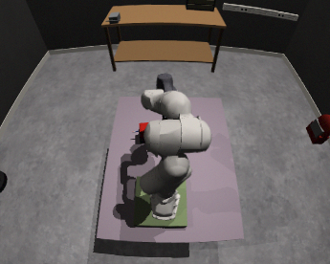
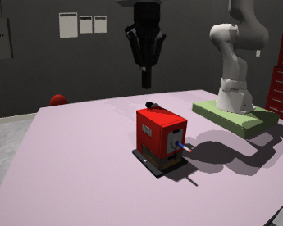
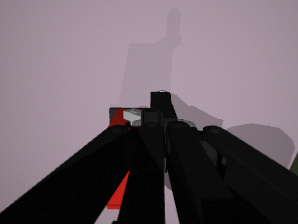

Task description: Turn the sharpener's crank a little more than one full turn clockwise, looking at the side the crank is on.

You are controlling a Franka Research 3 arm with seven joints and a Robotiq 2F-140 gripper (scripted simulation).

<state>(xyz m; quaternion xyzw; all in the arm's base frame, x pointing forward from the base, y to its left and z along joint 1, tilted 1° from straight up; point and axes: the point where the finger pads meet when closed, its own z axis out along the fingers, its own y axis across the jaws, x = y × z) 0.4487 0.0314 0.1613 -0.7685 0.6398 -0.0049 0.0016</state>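
My fingers (image 2: pixel 146 83) hang pressed together, gripping nothing, high above the red sharpener (image 2: pixel 160 135), which sits mid-way along the pale surface (image 2: pixel 72 164) with a pencil (image 2: pixel 183 146) poking from its front. The crank (image 2: pixel 152 105) sticks up behind its top. I judge this the approach step (no turning begun): next I must descend to the crank's handle. Grey labels on the sharpener are unreadable.
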